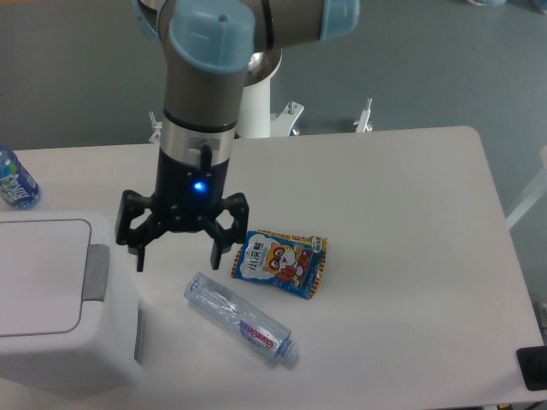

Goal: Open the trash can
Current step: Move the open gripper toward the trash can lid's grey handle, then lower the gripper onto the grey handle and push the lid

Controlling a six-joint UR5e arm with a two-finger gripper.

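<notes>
The trash can (51, 299) is a large white boxy bin at the lower left of the table. Its flat lid panel (38, 273) lies closed, with the grey push tab (95, 273) on its right edge. My gripper (178, 260) hangs above the table just right of the bin, a little beyond the tab. Its two black fingers are spread wide apart and hold nothing.
A clear plastic bottle (242, 319) lies on its side in front of the gripper. A blue snack packet (280, 261) lies to the gripper's right. A blue-labelled bottle (14, 179) stands at the left edge behind the bin.
</notes>
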